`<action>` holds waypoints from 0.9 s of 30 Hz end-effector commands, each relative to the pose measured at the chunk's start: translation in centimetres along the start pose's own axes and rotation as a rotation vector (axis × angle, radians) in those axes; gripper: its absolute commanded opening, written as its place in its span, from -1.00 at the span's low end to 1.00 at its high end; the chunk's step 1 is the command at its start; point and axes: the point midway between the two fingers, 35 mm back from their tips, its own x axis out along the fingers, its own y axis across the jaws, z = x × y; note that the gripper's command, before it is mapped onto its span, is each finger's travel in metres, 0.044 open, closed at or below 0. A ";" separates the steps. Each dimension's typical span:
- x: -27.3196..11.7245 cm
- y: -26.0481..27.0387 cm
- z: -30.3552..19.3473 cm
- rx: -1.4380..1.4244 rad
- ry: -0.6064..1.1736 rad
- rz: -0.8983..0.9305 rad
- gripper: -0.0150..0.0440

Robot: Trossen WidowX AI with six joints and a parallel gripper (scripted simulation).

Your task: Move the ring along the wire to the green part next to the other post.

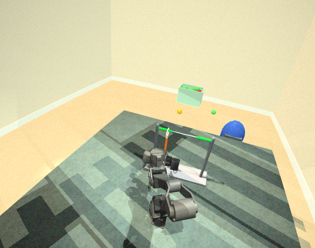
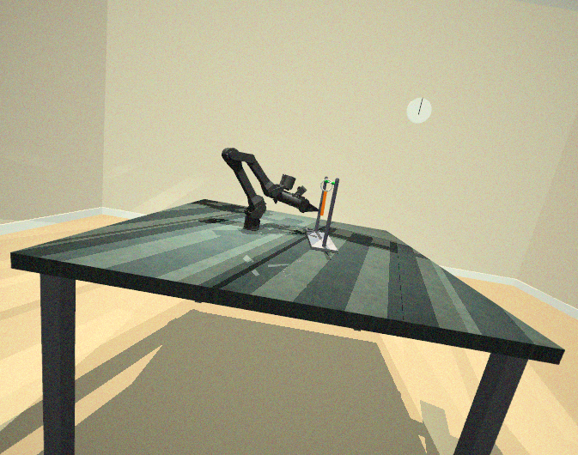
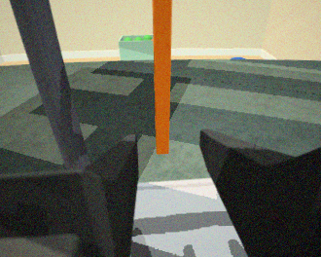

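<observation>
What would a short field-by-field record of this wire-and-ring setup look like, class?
ring: hanging on the green part by the near post
orange handle: hanging straight down, ungripped
pincer: open, fingers either side of and below the handle's lower end, not touching
other green part: no ring there
grey wire: untouched
</observation>
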 end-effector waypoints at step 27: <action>-4.2 -0.2 -0.2 0.000 0.000 0.000 1.00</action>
